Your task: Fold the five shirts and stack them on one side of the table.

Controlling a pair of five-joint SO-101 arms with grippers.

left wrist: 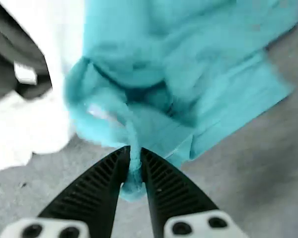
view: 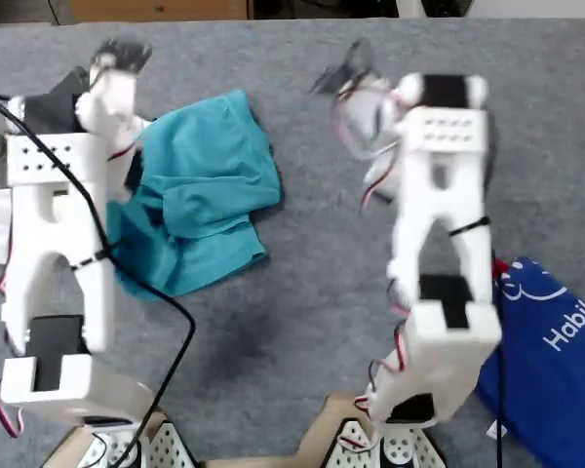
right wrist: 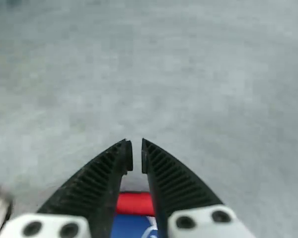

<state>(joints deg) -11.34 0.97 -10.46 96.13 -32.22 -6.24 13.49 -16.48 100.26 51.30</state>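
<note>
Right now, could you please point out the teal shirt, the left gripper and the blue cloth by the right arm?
teal shirt [view: 210,180], high view, its crumpled middle.
left gripper [left wrist: 134,157], left wrist view, midway between its fingertips, pinching a teal fold.
blue cloth [view: 546,400], high view, its plain part below the print.

White lettering, partly cut off by the edge, stands on the blue shirt [view: 546,390].

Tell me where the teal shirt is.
In the high view the teal shirt lies crumpled on the table, left of centre, beside the left arm, whose gripper pinches a fold.
</note>
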